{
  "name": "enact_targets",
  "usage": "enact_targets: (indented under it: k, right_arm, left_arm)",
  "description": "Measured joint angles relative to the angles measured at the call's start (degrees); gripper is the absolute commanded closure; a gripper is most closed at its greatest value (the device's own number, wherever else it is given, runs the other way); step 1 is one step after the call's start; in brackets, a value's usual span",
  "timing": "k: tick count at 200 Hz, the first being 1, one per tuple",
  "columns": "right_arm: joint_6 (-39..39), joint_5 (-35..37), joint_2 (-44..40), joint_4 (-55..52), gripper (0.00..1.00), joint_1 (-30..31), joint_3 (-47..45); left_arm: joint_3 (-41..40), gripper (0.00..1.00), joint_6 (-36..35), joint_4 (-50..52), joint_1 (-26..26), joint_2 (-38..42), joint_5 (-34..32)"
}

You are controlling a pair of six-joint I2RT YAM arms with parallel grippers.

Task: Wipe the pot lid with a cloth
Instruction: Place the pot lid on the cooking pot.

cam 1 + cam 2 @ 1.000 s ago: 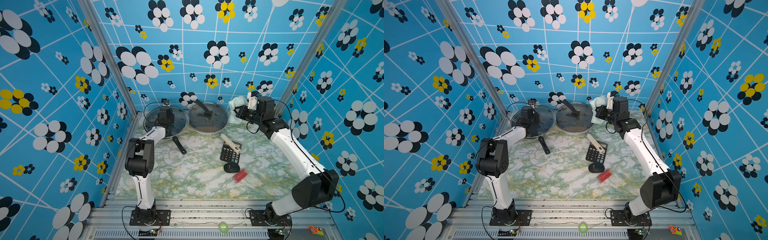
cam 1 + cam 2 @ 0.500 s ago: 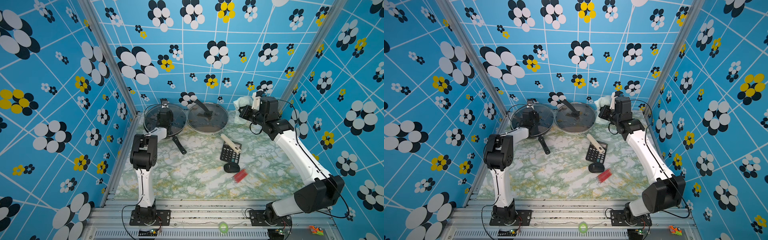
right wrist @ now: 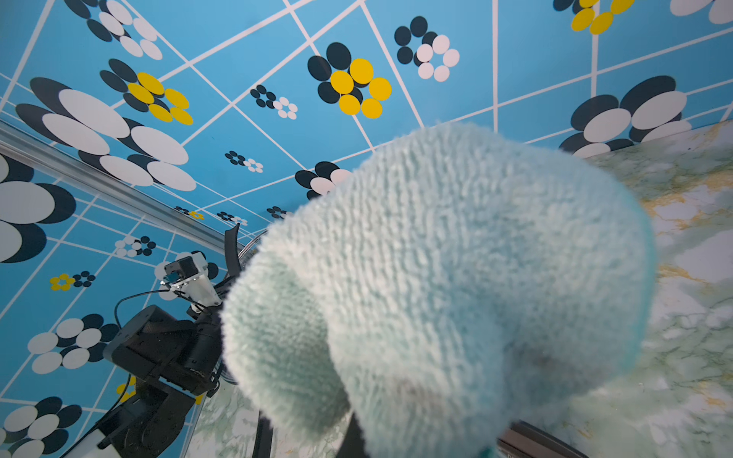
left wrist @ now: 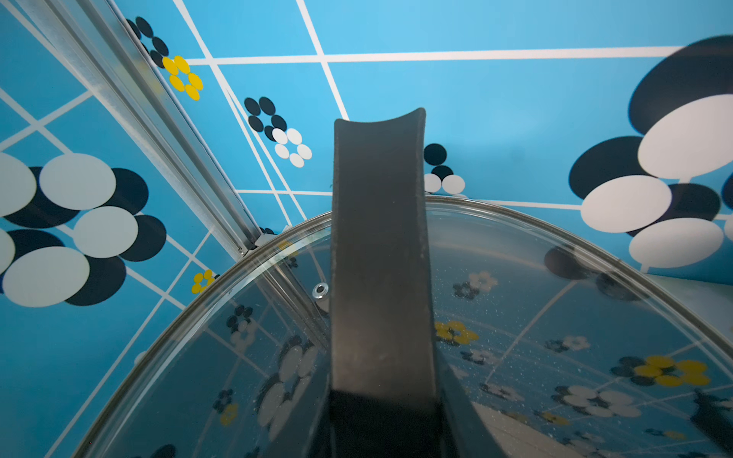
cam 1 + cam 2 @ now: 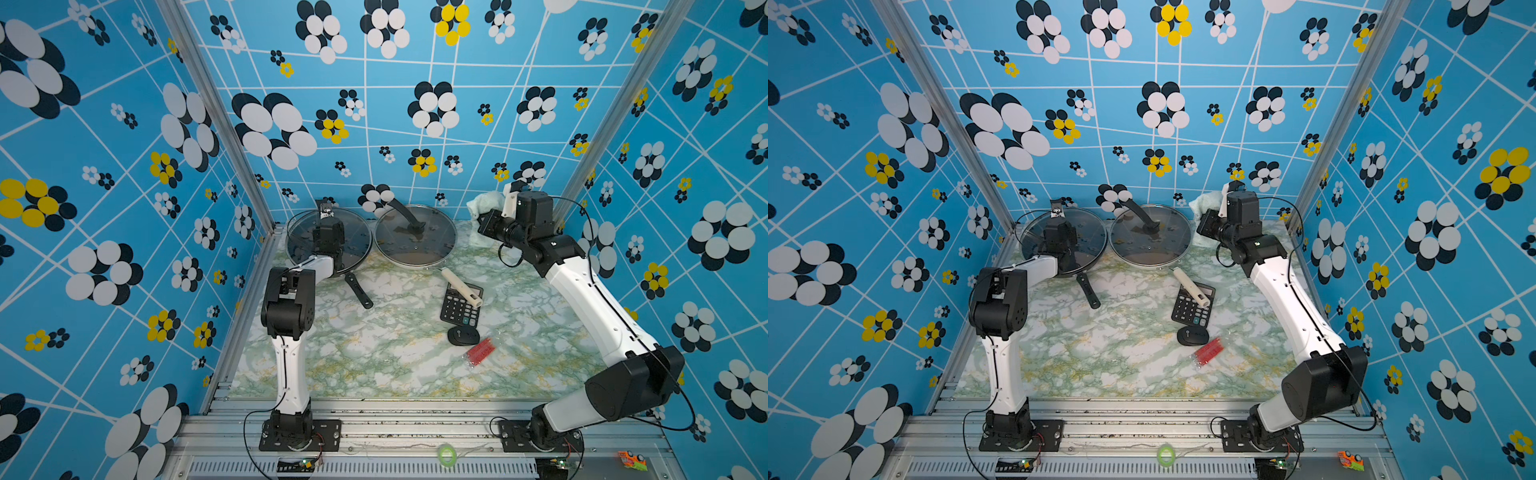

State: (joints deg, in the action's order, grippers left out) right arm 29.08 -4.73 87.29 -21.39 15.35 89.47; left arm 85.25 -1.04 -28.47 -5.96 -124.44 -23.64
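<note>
Pot lid [image 5: 305, 237], glass so stiff, slick & breakable, hangs tilted at back-left w/ my left gripper [image 5: 329, 232] part-closed on its black handle [image 4: 377, 257], best hold; right gripper [image 5: 483, 215], clamped tight on soft, light cloth [image 5: 484, 203], hovers back-right, well apart.

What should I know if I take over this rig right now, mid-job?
Left tool: shut on the handle of the pot lid, holding the lid tilted up at the rear left, above a pan.
Right tool: shut on the cloth, raised near the rear right corner, apart from the lid.
Done: lid is up in a grip, cloth is in a grip.
Left: bring the cloth to the held lid's glass and wipe it; no contact yet.
Note: a second glass lid sits between the two tools.
</note>
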Motion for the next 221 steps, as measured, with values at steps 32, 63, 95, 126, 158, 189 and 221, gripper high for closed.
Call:
enact_targets:
  k: [32,63,95,126,158,189,221]
  right_arm:
    - [-0.5,0.0,0.6,-0.9,1.0,0.0,0.0]
    - [-1.1,0.0,1.0,-1.5,1.0,0.0,1.4]
    - [-1.5,0.1,1.0,-1.7,1.0,0.0,2.5]
    - [-1.9,0.2,1.0,-2.3,1.0,0.0,2.5]
    - [-2.5,0.2,1.0,-2.3,1.0,0.0,2.5]
    - [-3.0,0.2,1.0,-2.5,1.0,0.0,2.5]
    - [-3.2,0.2,1.0,-2.6,1.0,0.0,2.5]
  left_arm:
    - [0.0,1.0,1.0,0.3,0.0,0.0,-0.4]
    - [0.0,1.0,2.1,0.2,0.0,0.0,0.2]
    - [0.0,1.0,3.1,0.9,0.0,0.0,1.8]
    - [0.5,1.0,3.4,2.3,0.0,0.0,2.2]
    - [1.6,0.92,3.2,4.4,-0.1,-0.2,1.4]
    - [3.4,0.74,2.6,5.4,-0.5,-1.0,-0.1]
    - [3.4,0.72,2.6,5.4,-0.7,-1.0,-0.9]
